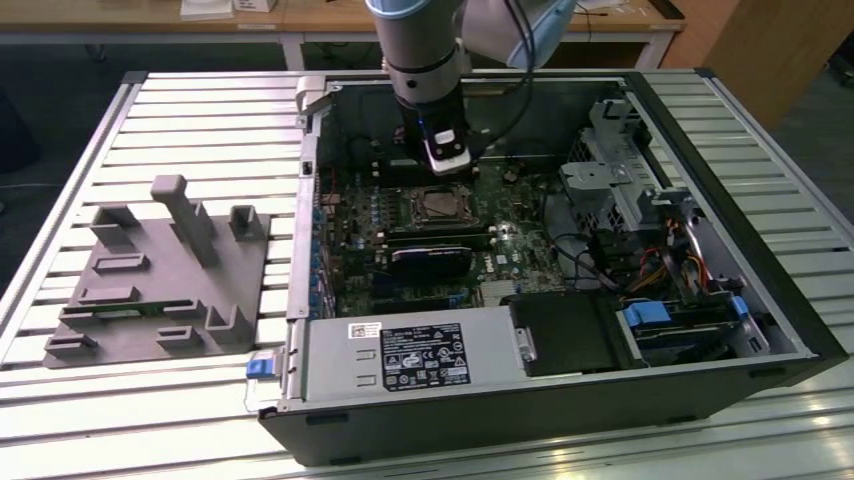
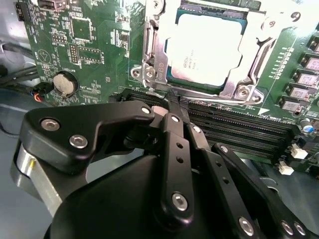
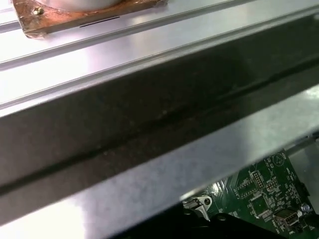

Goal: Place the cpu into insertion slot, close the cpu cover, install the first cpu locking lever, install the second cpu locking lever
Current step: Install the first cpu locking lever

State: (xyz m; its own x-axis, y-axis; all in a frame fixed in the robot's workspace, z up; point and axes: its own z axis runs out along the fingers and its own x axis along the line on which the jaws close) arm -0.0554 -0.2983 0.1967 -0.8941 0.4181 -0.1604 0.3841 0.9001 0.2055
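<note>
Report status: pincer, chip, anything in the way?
Pincer shut, empty, beside the socket. Chip seated, metal frame down around it. Nothing in the way.

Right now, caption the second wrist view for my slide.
Gripper hovering beside the cpu, seated in the insertion slot under the cpu cover.

One open computer case (image 1: 561,400) on one slatted metal table (image 1: 200,120). One grey moulded fixture (image 1: 160,280) sits beside the case on the exterior view's left. One green circuit board (image 2: 94,45) inside the case. One insertion slot (image 1: 439,205), one cpu (image 2: 209,50) seated in it, one cpu cover (image 2: 249,69) framing the chip. One round coin battery (image 2: 66,83) on the board. One labelled power supply box (image 1: 400,355) along the near side of the case. One blue tab (image 1: 263,366) at its corner. My one gripper (image 2: 175,104); two black fingers (image 2: 172,107) counted on it.
</note>
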